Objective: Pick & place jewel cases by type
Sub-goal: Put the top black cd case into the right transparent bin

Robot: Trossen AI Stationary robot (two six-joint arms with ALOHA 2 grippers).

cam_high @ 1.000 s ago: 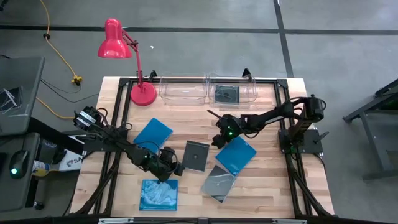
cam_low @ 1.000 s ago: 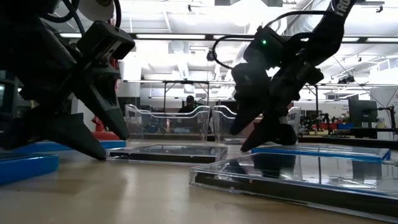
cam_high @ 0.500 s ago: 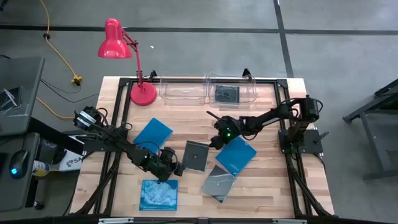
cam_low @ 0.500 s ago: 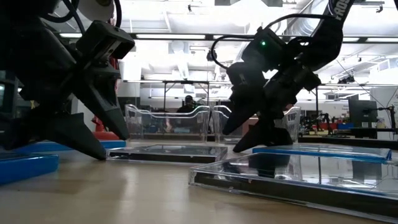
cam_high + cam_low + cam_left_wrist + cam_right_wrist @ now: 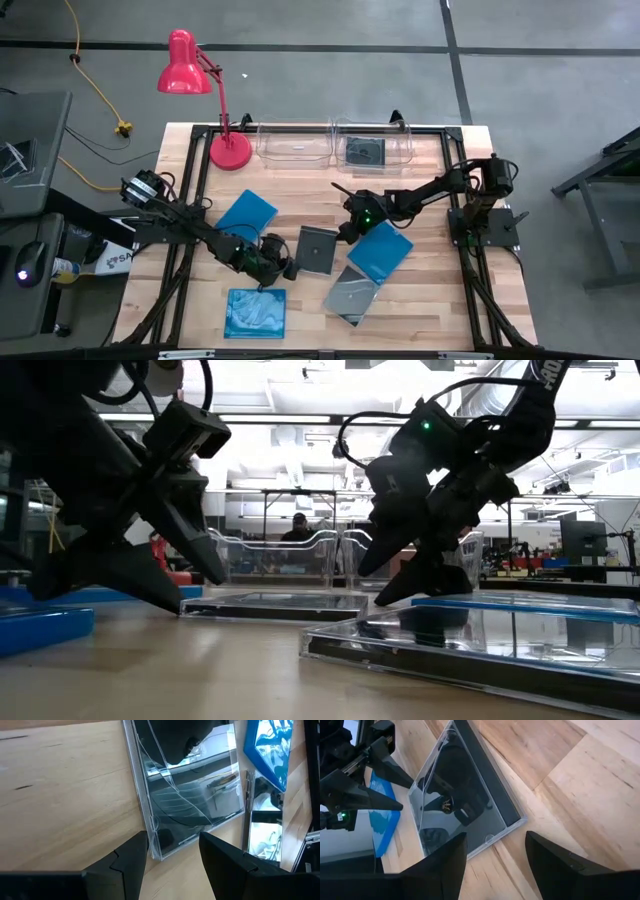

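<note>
Left gripper [image 5: 283, 268] is sitting spread wide at one edge of the grey jewel case [image 5: 316, 250] lying mid-surface [image 5: 300, 195]; right gripper [image 5: 343, 232] is sitting wide at its opposite corner. Blue jewel cases [image 5: 246, 215] are lying around it, bare wood showing toward the bins [image 5: 335, 145] and red lamp [image 5: 205, 90]. Room behind is showing shelving.

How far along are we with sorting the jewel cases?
Done: one dark case lies in the right bin. In hand: nothing gripped yet; the left tool and right tool, both open, flank the centre dark case. Left: that one, the smoky case, and three blue cases: back left, right, front.
</note>
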